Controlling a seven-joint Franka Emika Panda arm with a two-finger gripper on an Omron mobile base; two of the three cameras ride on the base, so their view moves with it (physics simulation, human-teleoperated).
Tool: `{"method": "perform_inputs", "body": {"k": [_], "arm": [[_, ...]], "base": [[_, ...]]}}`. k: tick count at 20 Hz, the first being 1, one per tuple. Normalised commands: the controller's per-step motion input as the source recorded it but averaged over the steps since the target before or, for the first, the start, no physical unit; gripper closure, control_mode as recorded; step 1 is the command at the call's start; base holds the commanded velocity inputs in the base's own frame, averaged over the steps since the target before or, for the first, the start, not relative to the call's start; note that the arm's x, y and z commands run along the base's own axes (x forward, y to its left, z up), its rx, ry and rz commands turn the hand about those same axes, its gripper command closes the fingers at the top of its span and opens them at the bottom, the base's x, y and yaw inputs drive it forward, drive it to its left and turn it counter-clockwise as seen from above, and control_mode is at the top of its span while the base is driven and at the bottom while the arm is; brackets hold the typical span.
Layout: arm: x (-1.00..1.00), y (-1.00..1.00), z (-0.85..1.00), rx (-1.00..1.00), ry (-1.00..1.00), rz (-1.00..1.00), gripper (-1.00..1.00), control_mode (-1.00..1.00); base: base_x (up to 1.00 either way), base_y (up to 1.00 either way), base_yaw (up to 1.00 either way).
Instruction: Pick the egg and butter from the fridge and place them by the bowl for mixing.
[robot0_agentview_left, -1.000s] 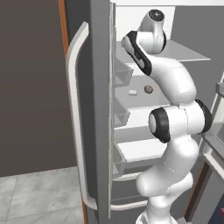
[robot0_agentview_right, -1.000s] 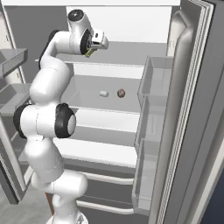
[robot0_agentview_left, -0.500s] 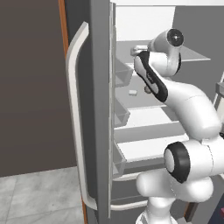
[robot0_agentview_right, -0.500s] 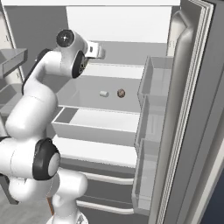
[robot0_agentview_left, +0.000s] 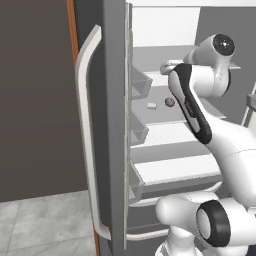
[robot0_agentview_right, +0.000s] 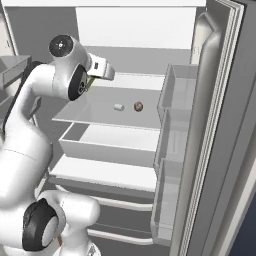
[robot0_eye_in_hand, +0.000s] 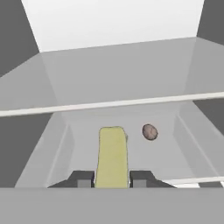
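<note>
My gripper (robot0_eye_in_hand: 112, 178) is shut on the butter (robot0_eye_in_hand: 112, 155), an olive-yellow stick standing up between the two dark fingertips. The hand is inside the open fridge (robot0_agentview_right: 215, 125), above a middle shelf (robot0_agentview_right: 95, 116). The egg (robot0_eye_in_hand: 149, 131), small, brown and speckled, lies on that shelf just right of the butter's far end in the hand view. The egg (robot0_agentview_right: 138, 106) also shows in the right base view and, as a dark oval, the egg (robot0_agentview_left: 169, 102) in the left base view. The bowl is out of view.
A small pale object (robot0_agentview_right: 118, 107) lies on the shelf just left of the egg. The open door's bins (robot0_agentview_right: 175, 130) stand to the right, and a drawer (robot0_agentview_right: 107, 145) sits below the shelf. The other door with its long handle (robot0_agentview_left: 87, 140) stands at left.
The arm has swung and folded down, its elbow dropping lower. The hand has come slightly lower inside the fridge, still shut on the butter. The egg has not moved.
</note>
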Motion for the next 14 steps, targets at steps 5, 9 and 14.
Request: {"method": "perform_inputs", "body": {"k": [5,9,14], "arm": [[-1.0,0.01,-0.36,0.0,0.23,0.0,1.0,-1.0],[-1.0,0.0,-0.36,0.0,0.31,0.0,1.0,-1.0],[-1.0,0.0,-0.38,0.0,0.13,0.0,1.0,-1.0]], "base": [[0.0,0.0,0.0],[0.0,0.0,0.0],[0.0,0.0,0.0]]}}
